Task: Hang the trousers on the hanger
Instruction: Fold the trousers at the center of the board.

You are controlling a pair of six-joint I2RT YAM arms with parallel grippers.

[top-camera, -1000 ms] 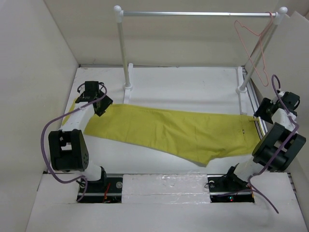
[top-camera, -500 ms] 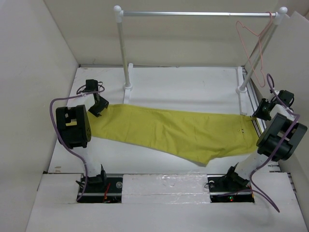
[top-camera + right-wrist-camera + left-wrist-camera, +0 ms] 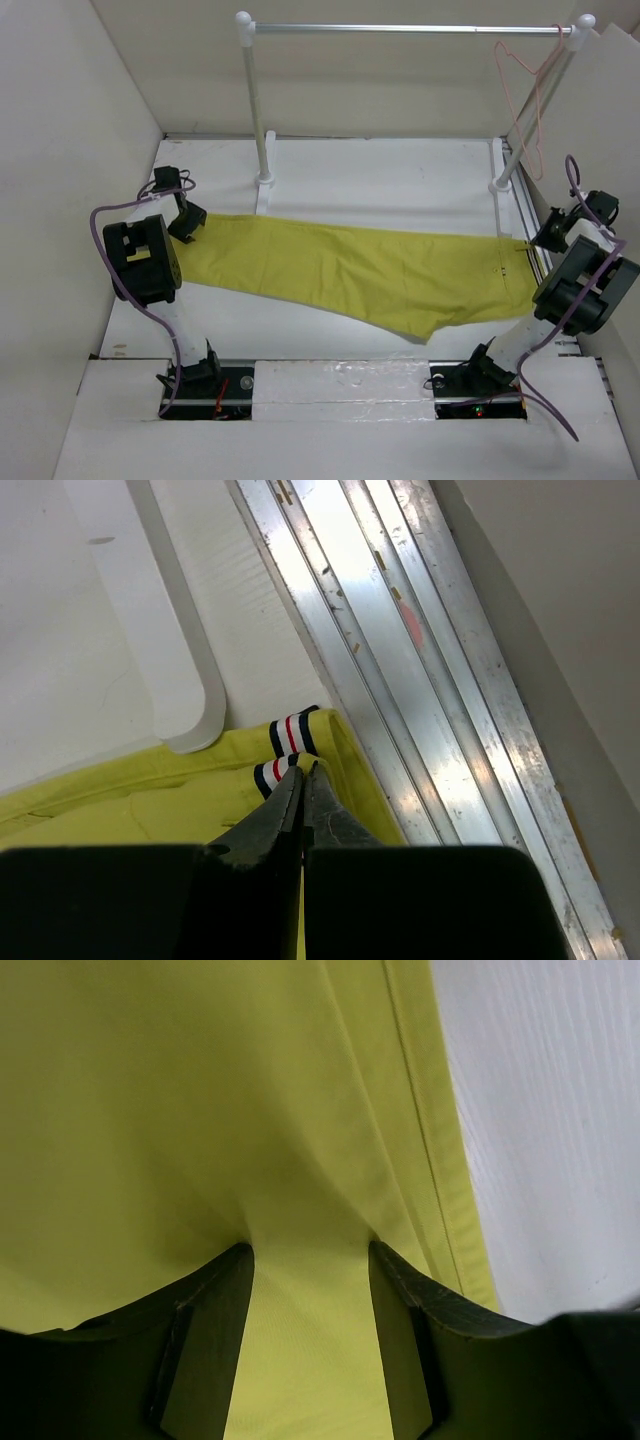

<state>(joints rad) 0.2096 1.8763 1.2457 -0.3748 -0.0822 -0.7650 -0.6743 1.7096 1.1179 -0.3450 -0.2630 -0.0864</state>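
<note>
Top external shows me the trousers (image 3: 350, 270) lying flat across the white table (image 3: 380, 170), with the leg ends at the left and the waistband at the right edge. The hanger (image 3: 508, 100) hangs by its hook from the right end of the silver rail (image 3: 400, 28), above the far right corner and well apart from the cloth. My left gripper (image 3: 188, 222) is down on the leg ends. My right gripper (image 3: 548, 235) sits at the waistband, close to the table's right edge.

On the left wrist view, the left gripper (image 3: 310, 1250) has its fingers (image 3: 215, 1300) apart. Both tips press onto the yellow cloth, and a soft ridge of it rises between them. A stitched hem runs just to the right, with bare table beyond it.

On the right wrist view, the right gripper (image 3: 302, 770) has its fingers together, pinching the waistband corner right at the striped trim (image 3: 292, 732). The corner lies just beside the aluminium tracks (image 3: 400, 630).
</note>
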